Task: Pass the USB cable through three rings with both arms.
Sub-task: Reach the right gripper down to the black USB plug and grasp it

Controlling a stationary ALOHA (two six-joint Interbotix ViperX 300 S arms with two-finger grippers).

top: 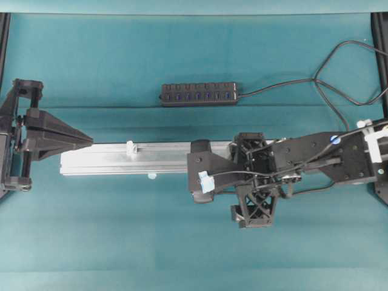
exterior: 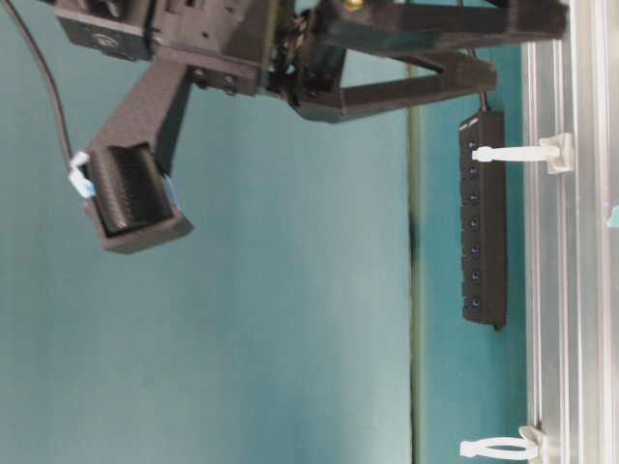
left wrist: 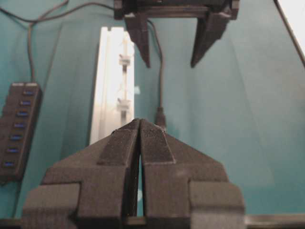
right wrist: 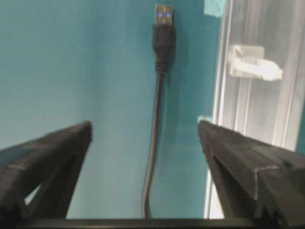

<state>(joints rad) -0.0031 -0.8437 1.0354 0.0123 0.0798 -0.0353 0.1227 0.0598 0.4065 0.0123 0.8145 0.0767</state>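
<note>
Cable (right wrist: 157, 95) flat on the mat just beside the rail (right wrist: 252, 109), long axis parallel to it, plug pointing away. Right gripper (right wrist: 145, 143) spread wide, straddling the cord from above, nearer arm. Left gripper (left wrist: 139, 136) pressed together, empty, at the rail's far end.
</note>
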